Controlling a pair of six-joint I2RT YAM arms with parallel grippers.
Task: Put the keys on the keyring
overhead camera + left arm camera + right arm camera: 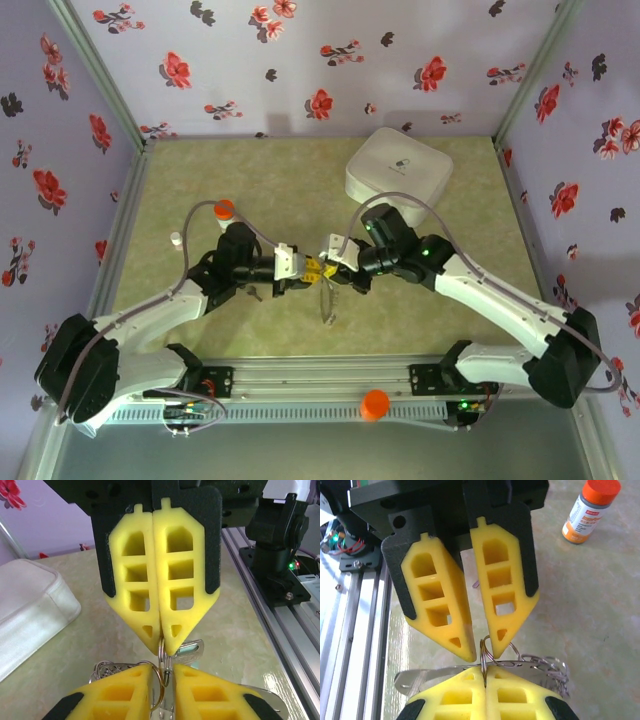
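Pinching keyring (160, 661) between closed right tool (163, 642) tips

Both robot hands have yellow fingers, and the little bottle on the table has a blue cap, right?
No. The bottle has an orange cap, not a blue one; the right wrist view shows it. The fingers are yellow, as you said.

We're seeing matt yellow foam pads (137, 559) in grainy black plastic shells (210, 540). Keyring (161, 662) and key (191, 650) are bright polished metal. Under the keyring is a glossy mottled tabletop (235, 630). Left of it sits a smooth white box (30, 610), right of it a brushed aluminium rail (280, 635).
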